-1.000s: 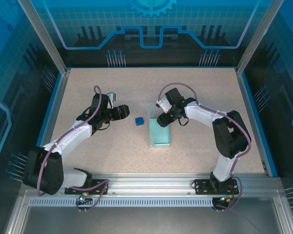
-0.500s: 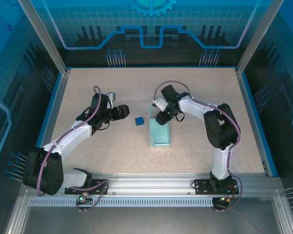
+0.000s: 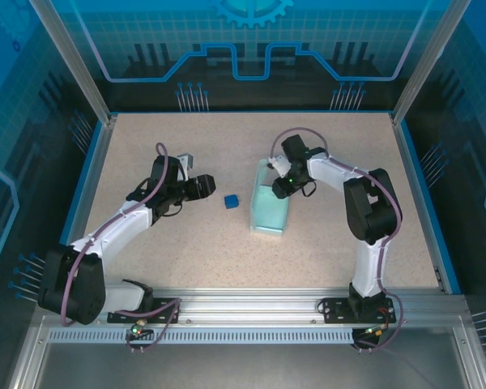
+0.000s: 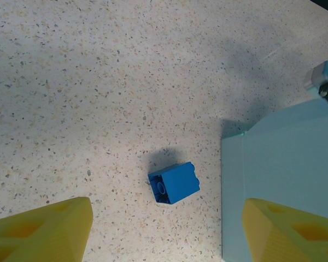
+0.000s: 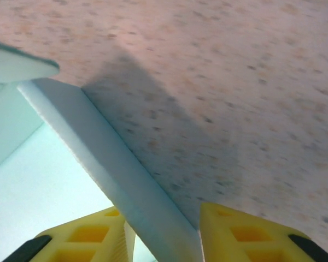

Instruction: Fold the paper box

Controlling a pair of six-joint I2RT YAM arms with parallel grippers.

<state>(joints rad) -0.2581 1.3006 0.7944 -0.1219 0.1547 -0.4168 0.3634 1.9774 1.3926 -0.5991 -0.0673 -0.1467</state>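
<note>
The paper box (image 3: 267, 212) is pale cyan card lying mid-table, with one wall standing up. My right gripper (image 3: 279, 190) is at its far right edge, part open around that raised wall. In the right wrist view the card wall (image 5: 117, 174) runs diagonally between the yellow fingers (image 5: 246, 234), and the gripper (image 5: 164, 240) is not yet closed on it. My left gripper (image 3: 208, 185) hovers to the left of the box, open and holding nothing. In the left wrist view its gripper (image 4: 164, 234) is spread wide, and the paper box (image 4: 284, 174) lies at the right.
A tiny dark blue cube (image 3: 230, 201) lies between the left gripper and the box, seen from the left wrist as a hollow brick (image 4: 174, 183) on its side. The speckled table (image 3: 170, 146) is bounded by blue rails and aluminium posts.
The right gripper has swung slightly right and back, and the box has shifted with it. The left arm and the cube have not moved.
</note>
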